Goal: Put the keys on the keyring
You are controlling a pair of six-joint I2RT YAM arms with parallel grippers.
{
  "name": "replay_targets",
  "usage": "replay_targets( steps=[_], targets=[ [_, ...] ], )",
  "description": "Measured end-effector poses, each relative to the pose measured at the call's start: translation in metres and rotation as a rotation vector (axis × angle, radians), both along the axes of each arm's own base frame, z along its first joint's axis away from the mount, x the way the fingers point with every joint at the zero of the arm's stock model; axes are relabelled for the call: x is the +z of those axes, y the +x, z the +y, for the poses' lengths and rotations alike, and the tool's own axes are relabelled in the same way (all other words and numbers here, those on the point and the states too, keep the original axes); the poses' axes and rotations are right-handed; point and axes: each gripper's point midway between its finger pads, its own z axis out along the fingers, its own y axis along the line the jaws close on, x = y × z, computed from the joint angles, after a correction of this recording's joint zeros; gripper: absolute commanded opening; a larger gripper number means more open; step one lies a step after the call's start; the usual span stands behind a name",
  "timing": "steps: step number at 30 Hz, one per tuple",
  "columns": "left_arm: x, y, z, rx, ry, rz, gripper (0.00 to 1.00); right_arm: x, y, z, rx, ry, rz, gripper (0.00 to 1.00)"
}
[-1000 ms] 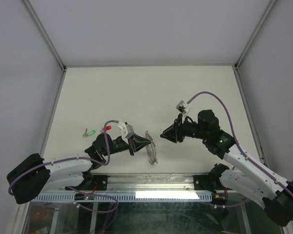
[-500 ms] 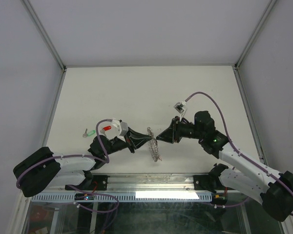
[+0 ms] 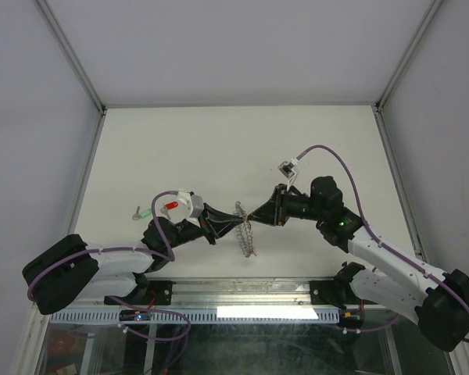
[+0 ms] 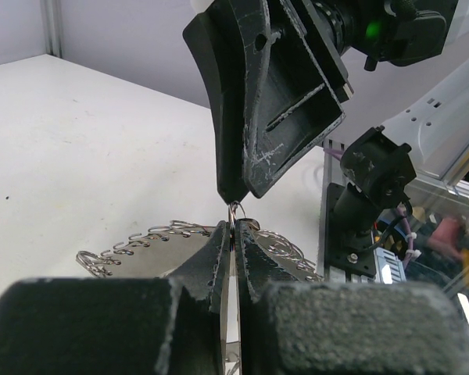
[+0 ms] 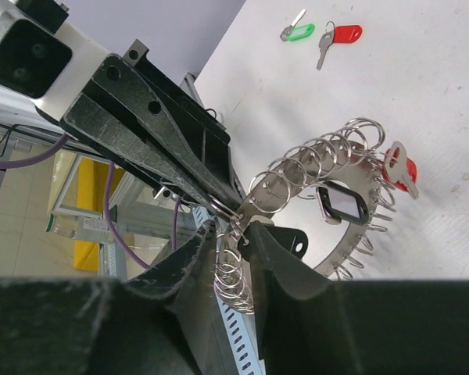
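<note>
Right wrist view shows us the keyring (image 5: 297, 205) held edge-up between the arms, left gripper (image 5: 223, 205) clamped on its fringed rim, right gripper (image 5: 234, 234) narrow around the same spot, though we cannot tell if it pinches.

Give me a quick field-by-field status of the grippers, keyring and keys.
left gripper: shut on the keyring at its rim
right gripper: tips around a wire loop of the fringe; grip unclear
loose on table: green key and red key, side by side
at the ring: black-tagged key and second red key; attachment unclear
</note>
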Motion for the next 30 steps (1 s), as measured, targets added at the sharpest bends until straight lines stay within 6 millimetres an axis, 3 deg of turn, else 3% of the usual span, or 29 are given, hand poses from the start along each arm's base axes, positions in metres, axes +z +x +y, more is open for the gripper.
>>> replay_targets(
  steps=[7,19,30],
  targets=[
    [-0.0015,0.0002,-0.0005,-0.001,0.004,0.003,0.0,0.0055,-0.0002,0.0016,0.005,0.021,-0.003,0.17],
    [-0.0011,0.0001,-0.0008,-0.003,0.004,0.002,0.0,-0.0018,-0.0024,0.0009,0.01,0.012,0.014,0.31],
    [-0.0003,0.0025,-0.0013,0.0,0.007,0.004,0.0,-0.0029,-0.0024,0.0013,0.013,0.01,0.018,0.24]
  ],
)
